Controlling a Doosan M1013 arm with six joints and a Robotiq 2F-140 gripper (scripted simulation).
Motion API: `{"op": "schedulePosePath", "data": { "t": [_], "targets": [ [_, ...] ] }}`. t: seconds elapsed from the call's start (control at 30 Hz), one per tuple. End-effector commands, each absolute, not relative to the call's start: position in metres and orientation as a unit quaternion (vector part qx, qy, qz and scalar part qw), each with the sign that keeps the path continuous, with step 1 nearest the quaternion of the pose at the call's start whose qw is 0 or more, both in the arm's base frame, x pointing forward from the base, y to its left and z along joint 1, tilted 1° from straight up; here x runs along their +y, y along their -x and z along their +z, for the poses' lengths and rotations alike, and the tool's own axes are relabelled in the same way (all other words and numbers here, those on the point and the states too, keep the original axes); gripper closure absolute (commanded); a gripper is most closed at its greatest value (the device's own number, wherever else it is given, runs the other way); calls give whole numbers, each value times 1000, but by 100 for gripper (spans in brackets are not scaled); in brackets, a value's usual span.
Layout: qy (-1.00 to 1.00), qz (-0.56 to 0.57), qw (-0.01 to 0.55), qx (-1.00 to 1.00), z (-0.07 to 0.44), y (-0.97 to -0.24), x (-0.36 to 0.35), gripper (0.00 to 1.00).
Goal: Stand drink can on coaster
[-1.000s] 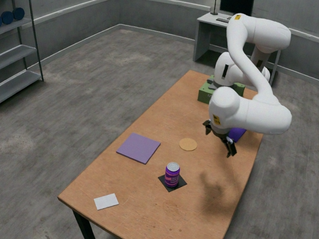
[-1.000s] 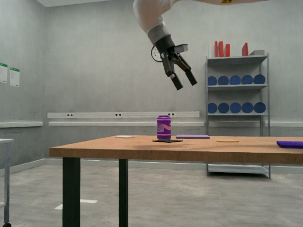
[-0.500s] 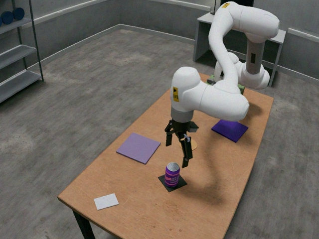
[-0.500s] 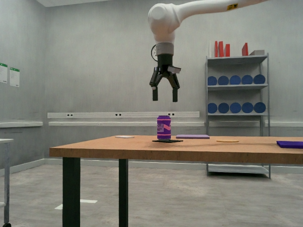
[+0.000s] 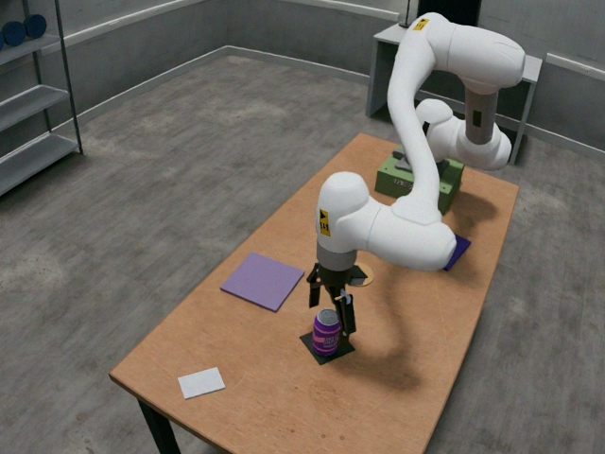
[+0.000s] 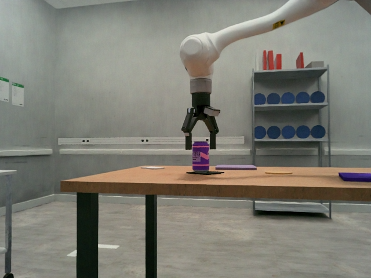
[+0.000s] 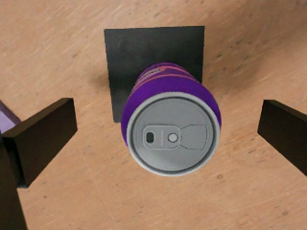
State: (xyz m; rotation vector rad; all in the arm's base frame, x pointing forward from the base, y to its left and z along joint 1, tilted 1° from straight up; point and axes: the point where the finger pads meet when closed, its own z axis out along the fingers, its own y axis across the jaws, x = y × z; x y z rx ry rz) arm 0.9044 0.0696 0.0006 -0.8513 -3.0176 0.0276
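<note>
A purple drink can point(image 5: 326, 331) stands upright on a small black square coaster point(image 5: 329, 356) near the table's front middle. It also shows in the side view point(image 6: 200, 156) and from above in the wrist view point(image 7: 171, 133), on the black coaster point(image 7: 154, 57). My gripper point(image 5: 332, 312) is open and hangs straight over the can, its fingertips level with the can's top rim on either side point(image 6: 200, 145), not touching it. The round cork coaster point(image 5: 366, 271) lies flat behind the gripper, partly hidden by the wrist; it shows plainly in the side view point(image 6: 278, 172).
A lilac square mat point(image 5: 262, 280) lies left of the can. A white card point(image 5: 200, 382) lies near the front left corner. A dark purple mat point(image 5: 457, 251) is partly under the arm. The green robot base point(image 5: 419, 180) stands at the far end.
</note>
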Motion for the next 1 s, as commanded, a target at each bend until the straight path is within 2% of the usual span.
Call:
{"op": "schedulePosePath", "data": {
  "t": [0.0, 0.17, 0.2, 0.97],
  "targets": [
    [272, 8, 2, -962, 0, -905, 70, 0],
    [272, 8, 2, -962, 0, -905, 70, 0],
    [272, 8, 2, -962, 0, -905, 70, 90],
    [272, 8, 2, -962, 0, -905, 70, 90]
  ]
}}
